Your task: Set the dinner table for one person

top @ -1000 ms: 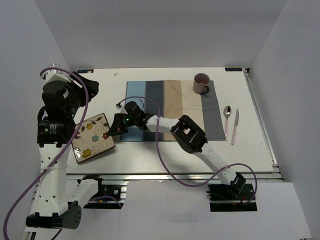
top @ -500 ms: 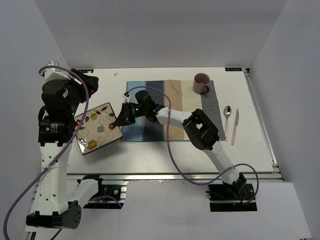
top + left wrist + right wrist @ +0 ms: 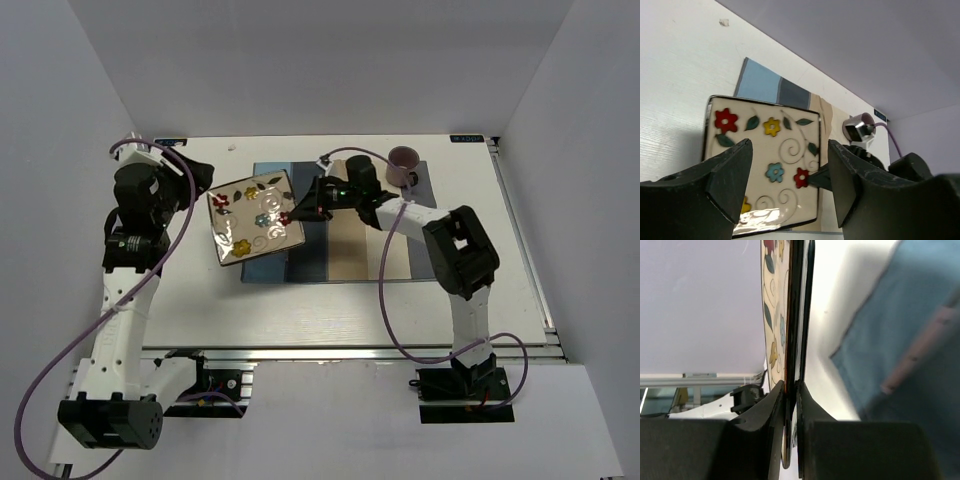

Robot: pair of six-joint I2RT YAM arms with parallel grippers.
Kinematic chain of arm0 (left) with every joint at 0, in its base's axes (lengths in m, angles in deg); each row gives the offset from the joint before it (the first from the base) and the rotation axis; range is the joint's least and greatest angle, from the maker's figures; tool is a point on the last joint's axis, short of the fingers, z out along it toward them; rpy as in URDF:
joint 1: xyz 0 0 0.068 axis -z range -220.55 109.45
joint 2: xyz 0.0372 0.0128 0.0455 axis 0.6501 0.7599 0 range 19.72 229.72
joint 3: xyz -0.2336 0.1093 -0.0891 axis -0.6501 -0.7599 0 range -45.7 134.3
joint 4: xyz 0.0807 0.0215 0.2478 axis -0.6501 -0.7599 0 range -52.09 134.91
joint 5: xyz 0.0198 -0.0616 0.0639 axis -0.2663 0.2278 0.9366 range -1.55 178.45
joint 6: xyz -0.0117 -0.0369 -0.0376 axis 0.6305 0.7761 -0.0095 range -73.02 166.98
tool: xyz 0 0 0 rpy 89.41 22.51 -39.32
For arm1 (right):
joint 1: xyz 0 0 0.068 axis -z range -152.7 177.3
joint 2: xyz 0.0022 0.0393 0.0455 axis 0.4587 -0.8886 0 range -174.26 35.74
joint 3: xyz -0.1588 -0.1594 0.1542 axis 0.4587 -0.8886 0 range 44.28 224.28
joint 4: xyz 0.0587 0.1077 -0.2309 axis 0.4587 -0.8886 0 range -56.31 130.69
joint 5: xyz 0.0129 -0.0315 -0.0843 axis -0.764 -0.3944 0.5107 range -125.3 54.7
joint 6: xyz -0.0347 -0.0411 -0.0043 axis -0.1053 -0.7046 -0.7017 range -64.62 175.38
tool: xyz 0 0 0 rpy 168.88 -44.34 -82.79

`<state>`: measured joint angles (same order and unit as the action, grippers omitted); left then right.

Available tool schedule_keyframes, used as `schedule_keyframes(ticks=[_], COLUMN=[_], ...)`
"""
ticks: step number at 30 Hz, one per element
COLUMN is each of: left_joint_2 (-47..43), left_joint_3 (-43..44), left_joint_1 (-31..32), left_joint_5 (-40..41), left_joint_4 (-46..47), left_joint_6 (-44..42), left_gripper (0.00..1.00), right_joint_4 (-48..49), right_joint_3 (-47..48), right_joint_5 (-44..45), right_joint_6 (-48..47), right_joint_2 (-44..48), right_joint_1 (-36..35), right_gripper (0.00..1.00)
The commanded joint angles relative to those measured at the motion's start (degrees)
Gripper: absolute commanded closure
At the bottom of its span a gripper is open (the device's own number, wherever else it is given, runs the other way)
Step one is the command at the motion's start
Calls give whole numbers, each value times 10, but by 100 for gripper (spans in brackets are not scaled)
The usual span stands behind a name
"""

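Over at the left, the left gripper [image 3: 789, 180] hangs above the back corner of the desk [image 3: 300, 310] with its jaws wide apart and nothing between them. It seems to be keeping out of the way rather than helping. Next along, the flowered square plate [image 3: 250, 218] is up in the air and tilted, over the left end of the striped placemat [image 3: 350, 250]. The right gripper [image 3: 292, 214] is clamped thin on its right-hand rim, which is why the plate droops away from that side. I'd guess the plate is headed for the middle of the placemat. The placemat lies flat on the off-white desk, leaving room for it. Further right, the mug [image 3: 403, 165] stands at the placemat's far corner.
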<state>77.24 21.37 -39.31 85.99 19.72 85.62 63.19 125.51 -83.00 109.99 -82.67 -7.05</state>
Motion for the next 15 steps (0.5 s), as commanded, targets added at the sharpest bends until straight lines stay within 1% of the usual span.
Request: schedule_keyframes(ticks=[1, 5, 8, 11, 15], left_joint_2=[12, 40, 52, 60, 79], left_joint_3=[-15, -27, -36, -43, -43], left_joint_1=[-2, -2, -2, -2, -2], left_joint_5=[-31, -47, -56, -62, -66], left_joint_4=[59, 82, 98, 113, 121], left_joint_6=[7, 10, 15, 20, 21], left_gripper=[29, 29, 29, 29, 29], right_joint_4=[125, 121, 107, 78, 67], right_joint_3=[-13, -76, -102, -113, -127], right_joint_5=[-71, -83, -95, -107, -117], right_joint_6=[-13, -30, -56, -91, -106], right_joint_2=[86, 110, 122, 128, 128], right_joint_1=[30, 79, 125, 149, 193], right_gripper=[100, 100, 100, 100, 100])
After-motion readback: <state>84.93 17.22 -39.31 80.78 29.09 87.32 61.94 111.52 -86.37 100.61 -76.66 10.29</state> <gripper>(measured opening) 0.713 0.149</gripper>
